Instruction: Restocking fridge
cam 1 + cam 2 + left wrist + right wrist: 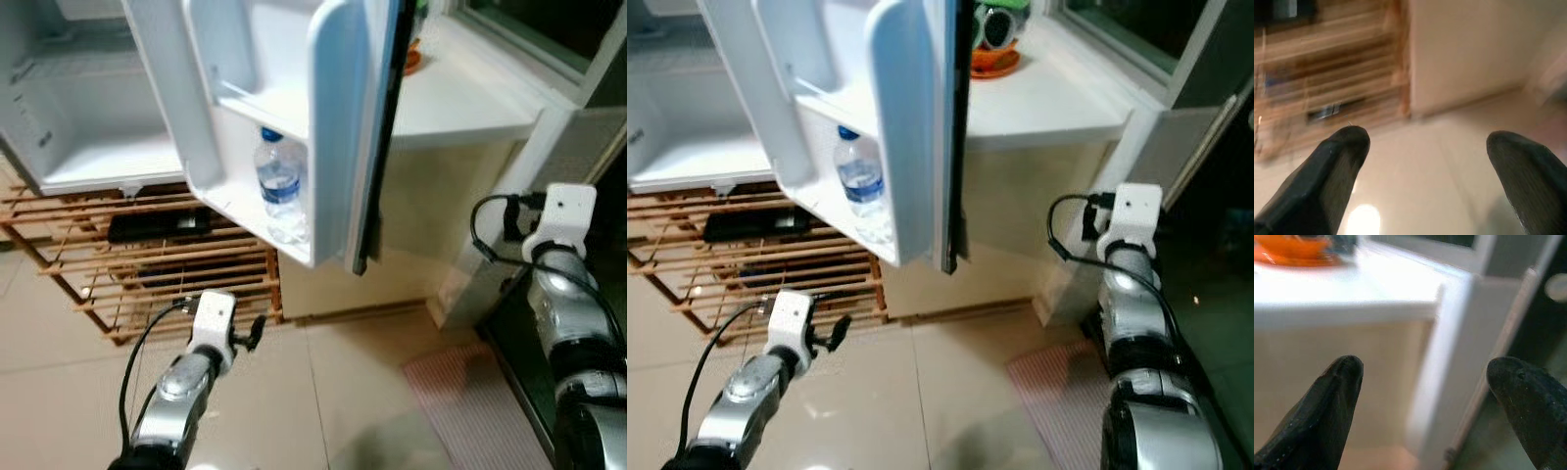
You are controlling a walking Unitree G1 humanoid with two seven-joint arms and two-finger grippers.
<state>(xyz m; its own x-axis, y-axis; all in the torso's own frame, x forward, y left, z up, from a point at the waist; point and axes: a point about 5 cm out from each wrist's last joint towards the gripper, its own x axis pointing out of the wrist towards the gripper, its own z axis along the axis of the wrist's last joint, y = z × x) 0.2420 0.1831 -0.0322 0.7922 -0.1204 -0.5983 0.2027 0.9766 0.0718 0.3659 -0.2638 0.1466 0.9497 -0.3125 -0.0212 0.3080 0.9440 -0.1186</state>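
Pale floor tiles (323,392) run under a white fridge whose open door (333,117) swings toward the robot, with a slatted wooden rack (147,264) beneath the cabinet and a white counter (460,108) beyond the door. Upright on the door's lower shelf (245,211) stands a water bottle (280,186), its long axis vertical, above and ahead of the left gripper (1425,161), which hangs low over the tiles with fingers spread and empty. I judge that arm the nearer one, since the right gripper (1425,396), also parted and empty, faces the counter's corner on the far side of the door.

The water bottle's (281,191) blue label is too blurred to read.
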